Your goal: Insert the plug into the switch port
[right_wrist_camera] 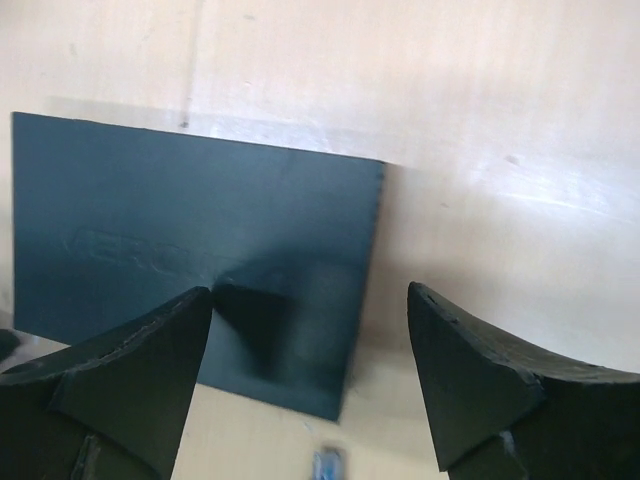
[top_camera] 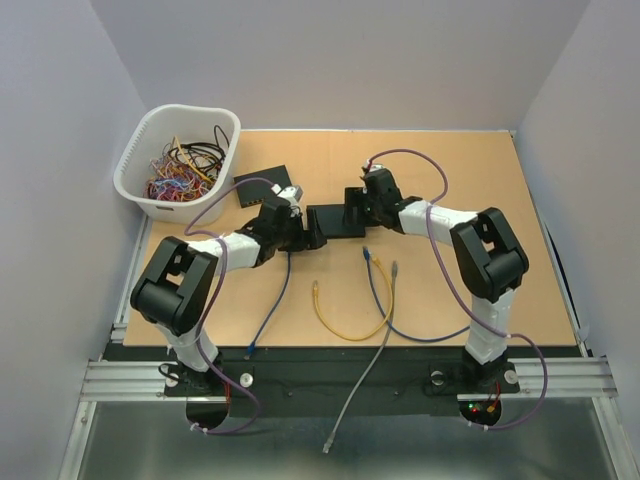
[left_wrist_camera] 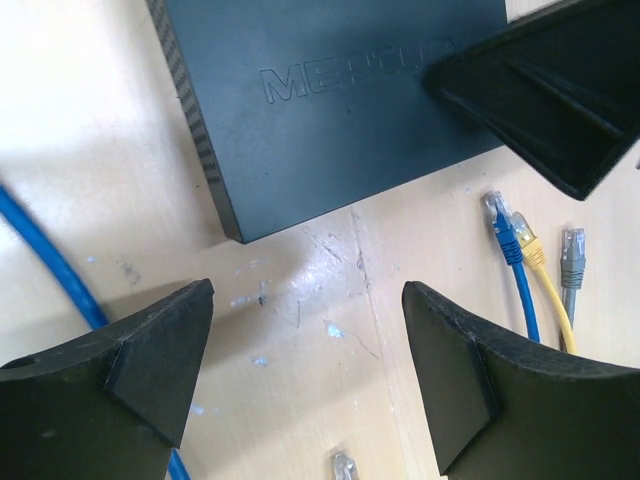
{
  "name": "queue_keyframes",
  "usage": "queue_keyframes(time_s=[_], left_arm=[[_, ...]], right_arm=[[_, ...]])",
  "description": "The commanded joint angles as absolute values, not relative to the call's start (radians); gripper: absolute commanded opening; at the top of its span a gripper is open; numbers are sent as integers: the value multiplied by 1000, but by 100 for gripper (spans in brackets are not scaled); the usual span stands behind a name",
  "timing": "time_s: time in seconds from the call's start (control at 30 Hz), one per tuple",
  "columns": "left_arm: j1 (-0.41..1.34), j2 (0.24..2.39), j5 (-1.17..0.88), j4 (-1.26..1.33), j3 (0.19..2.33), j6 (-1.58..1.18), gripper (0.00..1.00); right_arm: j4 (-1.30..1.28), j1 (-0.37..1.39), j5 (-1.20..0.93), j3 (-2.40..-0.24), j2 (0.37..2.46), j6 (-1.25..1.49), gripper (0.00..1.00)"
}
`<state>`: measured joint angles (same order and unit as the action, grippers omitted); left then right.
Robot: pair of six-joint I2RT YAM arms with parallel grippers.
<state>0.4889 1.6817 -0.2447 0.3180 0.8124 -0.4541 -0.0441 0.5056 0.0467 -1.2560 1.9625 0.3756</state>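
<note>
The black switch lies flat at the table's middle. In the left wrist view its embossed top fills the upper part. My left gripper hovers just by its left near corner, open and empty. My right gripper is open and empty over the switch's right end; its left finger is above the switch. Blue, yellow and grey plugs lie loose near the switch. The ports are not visible.
A white basket of tangled wires stands at the back left, with a second black switch beside it. A blue cable runs toward the front left. Yellow and grey cables trail toward the front edge.
</note>
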Motion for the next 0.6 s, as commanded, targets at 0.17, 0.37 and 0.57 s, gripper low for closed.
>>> queue_keyframes(time_s=[0.17, 0.37, 0.57], left_arm=[[489, 1534, -176, 253, 798, -437, 88], [488, 1484, -170, 255, 767, -456, 88], [488, 1401, -175, 229, 759, -468, 88]], right_arm=[[-158, 515, 195, -1178, 1717, 342, 82], [-186, 531, 129, -1051, 1554, 399, 68], [-189, 545, 35, -928, 1480, 454, 50]])
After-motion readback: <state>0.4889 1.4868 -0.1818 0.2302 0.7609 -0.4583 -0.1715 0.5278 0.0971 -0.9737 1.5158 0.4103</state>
